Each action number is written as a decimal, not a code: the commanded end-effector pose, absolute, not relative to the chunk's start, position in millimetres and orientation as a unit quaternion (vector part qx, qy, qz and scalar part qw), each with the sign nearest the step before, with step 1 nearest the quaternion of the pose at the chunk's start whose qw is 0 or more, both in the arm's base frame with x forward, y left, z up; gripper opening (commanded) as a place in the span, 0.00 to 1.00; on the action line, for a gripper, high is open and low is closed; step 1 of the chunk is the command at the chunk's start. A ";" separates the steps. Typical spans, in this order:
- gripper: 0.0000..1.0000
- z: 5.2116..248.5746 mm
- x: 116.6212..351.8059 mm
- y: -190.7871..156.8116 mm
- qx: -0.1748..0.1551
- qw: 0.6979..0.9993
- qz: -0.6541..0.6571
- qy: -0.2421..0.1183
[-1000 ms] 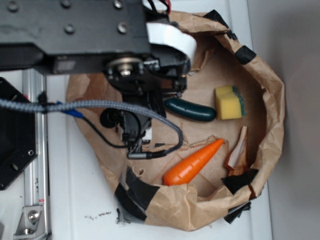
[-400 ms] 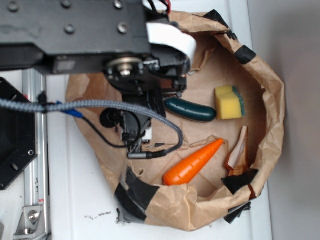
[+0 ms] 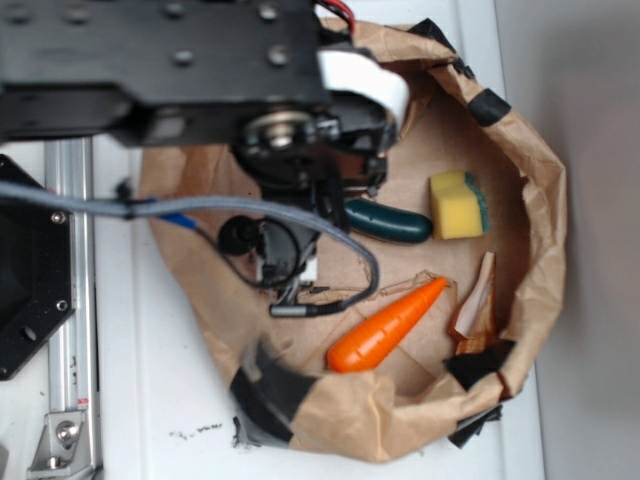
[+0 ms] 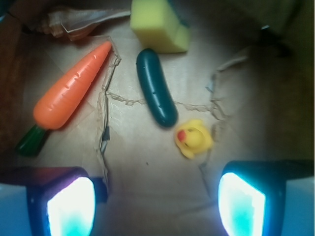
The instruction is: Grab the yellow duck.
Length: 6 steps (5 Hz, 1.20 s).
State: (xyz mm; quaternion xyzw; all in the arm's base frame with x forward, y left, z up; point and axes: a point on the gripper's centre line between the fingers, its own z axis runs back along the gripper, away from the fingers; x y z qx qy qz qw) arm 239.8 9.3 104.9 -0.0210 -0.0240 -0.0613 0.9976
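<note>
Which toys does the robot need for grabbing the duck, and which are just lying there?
For the job:
- duck, small and yellow, beside the cucumber's end
- gripper, fingers spread wide, nothing between them

Just lying about:
- cucumber
- carrot
- sponge
- paper bag holding them all

Crumpled matt brown paper bag (image 3: 520, 200) holds a glossy, smooth yellow duck (image 4: 193, 138).

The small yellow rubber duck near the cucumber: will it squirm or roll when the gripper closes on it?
The small yellow rubber duck looks rounded and smooth, so it may slip or rotate between the pads. It is probably light and may skid on the brown paper. The dark green cucumber lies close and could get nudged.
</note>
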 end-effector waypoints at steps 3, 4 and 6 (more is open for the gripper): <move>1.00 70.0 248.0 12.1 -0.029 0.998 -0.056 -0.030; 1.00 67.3 248.1 10.5 -0.021 0.998 -0.053 -0.028; 1.00 56.0 240.1 19.9 -0.015 0.999 -0.045 -0.027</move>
